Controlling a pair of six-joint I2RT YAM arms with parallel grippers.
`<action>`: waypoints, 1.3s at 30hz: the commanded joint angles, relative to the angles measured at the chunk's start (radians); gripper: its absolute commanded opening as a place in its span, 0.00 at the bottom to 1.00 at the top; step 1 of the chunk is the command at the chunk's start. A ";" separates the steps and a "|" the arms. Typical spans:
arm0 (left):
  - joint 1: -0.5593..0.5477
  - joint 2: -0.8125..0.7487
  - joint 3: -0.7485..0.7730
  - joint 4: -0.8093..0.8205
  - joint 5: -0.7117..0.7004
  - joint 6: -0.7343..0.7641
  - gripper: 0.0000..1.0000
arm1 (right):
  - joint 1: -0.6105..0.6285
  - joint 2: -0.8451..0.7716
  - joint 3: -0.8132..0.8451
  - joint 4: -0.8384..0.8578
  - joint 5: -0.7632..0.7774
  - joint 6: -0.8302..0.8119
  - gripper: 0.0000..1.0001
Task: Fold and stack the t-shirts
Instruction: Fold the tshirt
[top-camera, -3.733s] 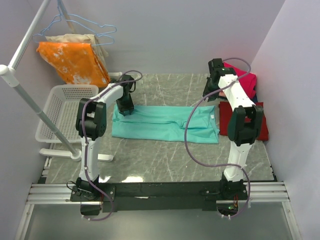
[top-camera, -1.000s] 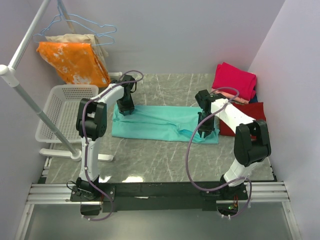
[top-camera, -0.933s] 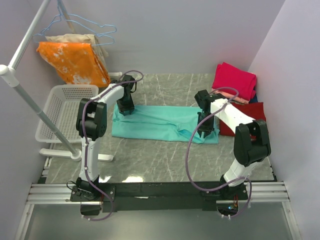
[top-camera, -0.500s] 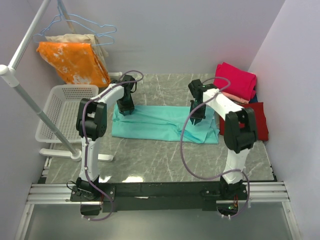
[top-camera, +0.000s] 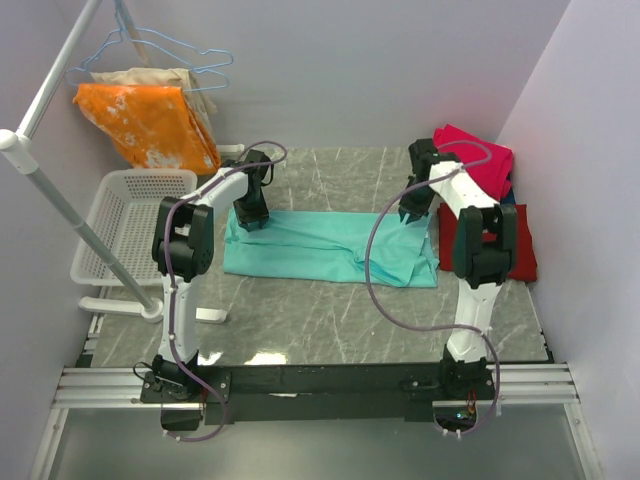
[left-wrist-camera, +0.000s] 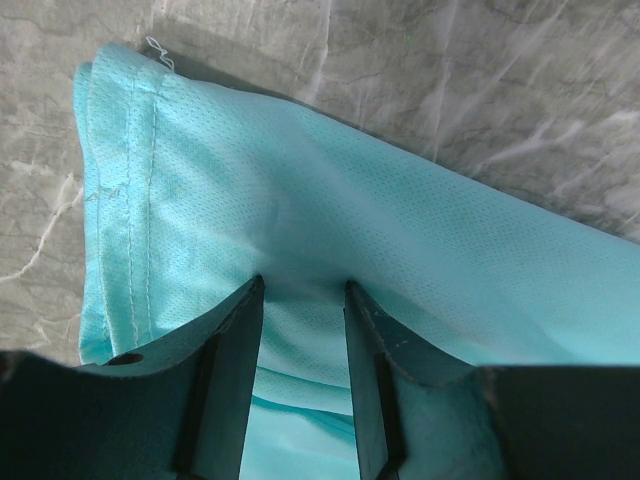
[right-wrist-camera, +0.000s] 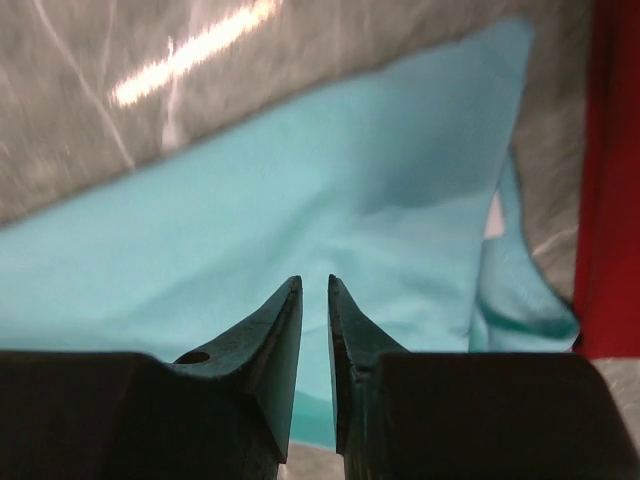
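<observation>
Teal t-shirt (top-camera: 320, 245) lies spread flat across the middle of the marble surface (top-camera: 330, 310). The magenta t-shirt (top-camera: 478, 158) and dark red t-shirt (top-camera: 527, 250) sit at the right edge. The left end effector (left-wrist-camera: 300, 290) rests with parted fingers on the cloth at the shirt's upper-left corner. The right end effector (right-wrist-camera: 314, 285) hangs over the upper-right corner with its fingers almost together, and no cloth is caught between them. A clean fold likely needs both corners gripped firmly, then lifted together and carried evenly toward the lower edge.
</observation>
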 joint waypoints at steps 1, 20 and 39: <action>-0.003 -0.019 -0.024 -0.023 -0.038 -0.005 0.44 | -0.032 0.062 0.077 -0.031 0.024 0.000 0.24; -0.003 0.007 -0.001 -0.034 -0.039 0.006 0.45 | -0.175 -0.010 -0.071 0.041 0.059 0.002 0.25; -0.002 0.016 0.022 -0.045 -0.039 0.017 0.45 | -0.198 0.042 -0.055 0.092 -0.005 -0.008 0.29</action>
